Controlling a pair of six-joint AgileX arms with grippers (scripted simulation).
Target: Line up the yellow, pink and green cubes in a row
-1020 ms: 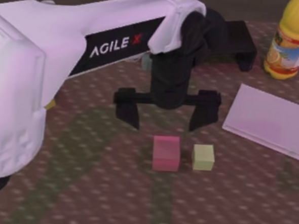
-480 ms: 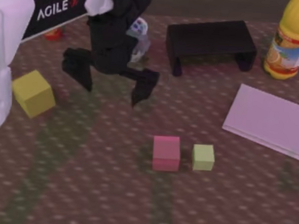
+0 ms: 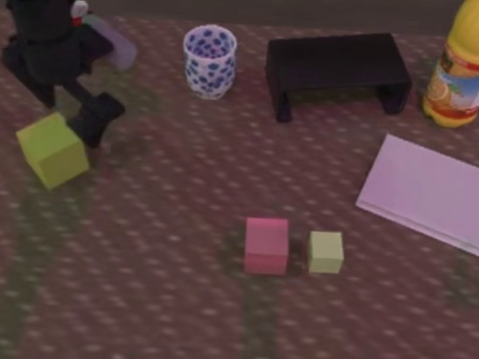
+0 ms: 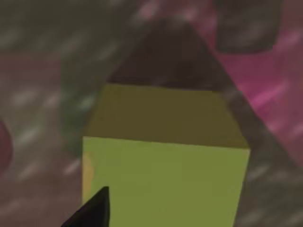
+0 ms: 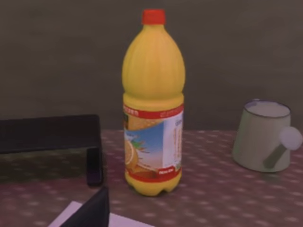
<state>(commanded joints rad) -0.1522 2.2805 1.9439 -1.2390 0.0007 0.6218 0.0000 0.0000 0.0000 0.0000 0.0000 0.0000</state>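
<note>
I have my left pincer (image 3: 69, 112) spread, probably just above the yellow cube (image 3: 53, 149) at upper left; next: close, carry it beside the pink cube (image 3: 266, 245).

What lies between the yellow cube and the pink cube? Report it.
Top view: nothing. Only bare patterned tabletop runs from the yellow cube at the left to the pink cube. The left tool hovers by the yellow cube, off that stretch.
</note>
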